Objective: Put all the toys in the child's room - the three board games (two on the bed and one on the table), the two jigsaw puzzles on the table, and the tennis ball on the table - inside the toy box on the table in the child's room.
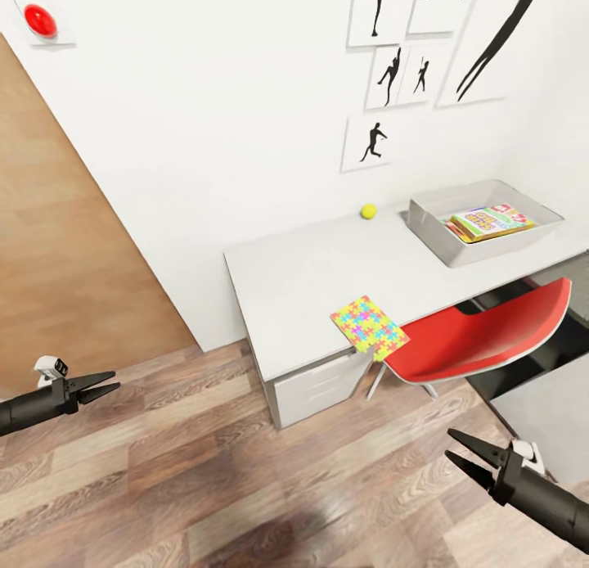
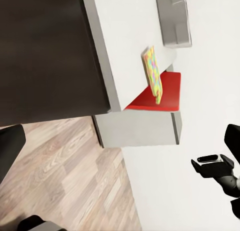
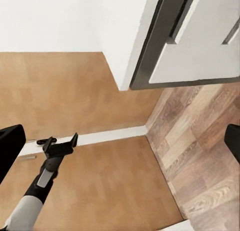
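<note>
Left tool [image 1: 106, 385] hangs over the floor, jaws apart, empty. On the counter [image 1: 303, 281], a jigsaw puzzle [image 1: 370, 329] overhangs the front edge, the tennis ball [image 1: 369, 211] sits by the wall, and the toy box [image 1: 483, 218] holds board games [image 1: 491, 222]. Right tool [image 1: 465, 456] gapes, empty. The right wrist view adds the door [image 3: 75, 101].

We see matt pale table [image 1: 311, 273] top, glossy red plastic chair [image 1: 483, 331], wood-plank floor [image 1: 204, 470] w/ visible grain.
</note>
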